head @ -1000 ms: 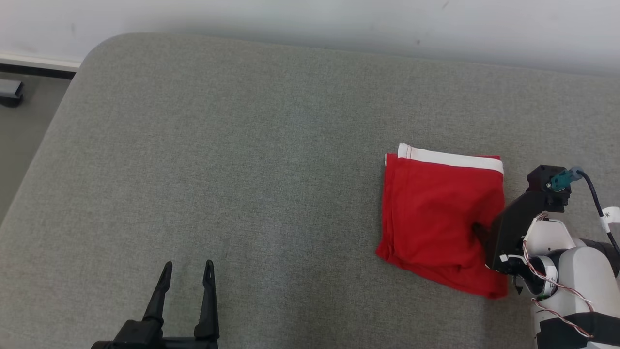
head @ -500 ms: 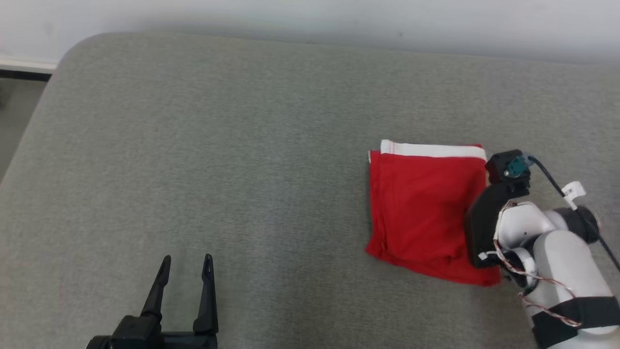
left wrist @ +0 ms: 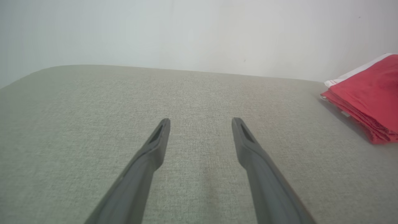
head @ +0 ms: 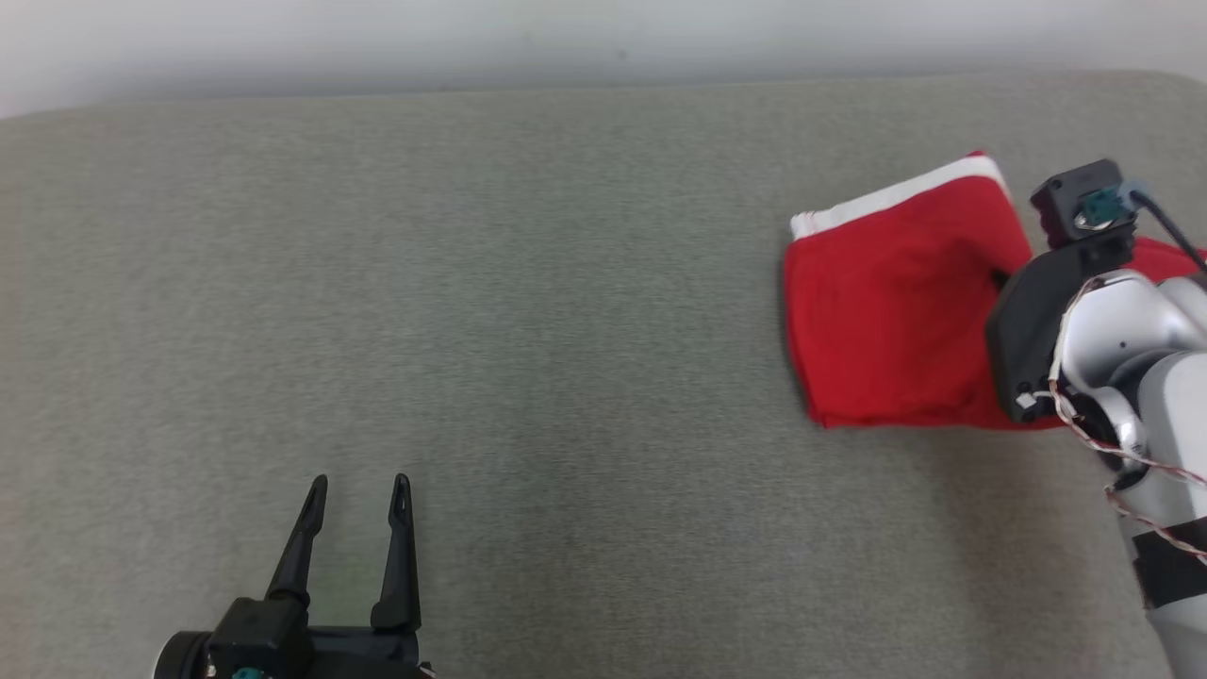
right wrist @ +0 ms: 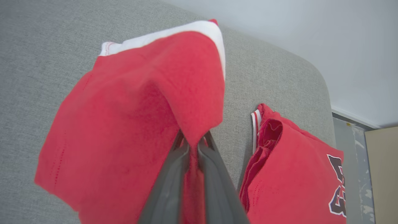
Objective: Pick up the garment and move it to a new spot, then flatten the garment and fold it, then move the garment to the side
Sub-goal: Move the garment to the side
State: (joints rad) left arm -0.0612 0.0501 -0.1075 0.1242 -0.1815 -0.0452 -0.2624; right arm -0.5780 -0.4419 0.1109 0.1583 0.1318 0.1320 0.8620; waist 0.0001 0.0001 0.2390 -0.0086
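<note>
- Garment (right wrist: 124, 124): red, folded in layers, with a white band along its far edge. It sits at the far right of the cushion in the head view. The cloth is pulled up into a peak where it is pinched, and the left part slopes down toward the cushion (whether that part touches it cannot be told).
- Right gripper (right wrist: 193, 143): clenched on a pinch of the garment, with the fingers almost together and red cloth draped over the tips.
- Left gripper (head: 358, 486): released, fingers spread and holding nothing. It sits low over the cushion at the lower left of the head view, well apart from the garment.
- Cushion (head: 519, 283): grey woven fabric with rounded corners.
- Jersey (right wrist: 295, 174): red with dark, white-edged lettering (partly cut off). It lies just beside the garment at the cushion's right end.
- Wall (head: 377, 38): pale and plain, behind the cushion.
</note>
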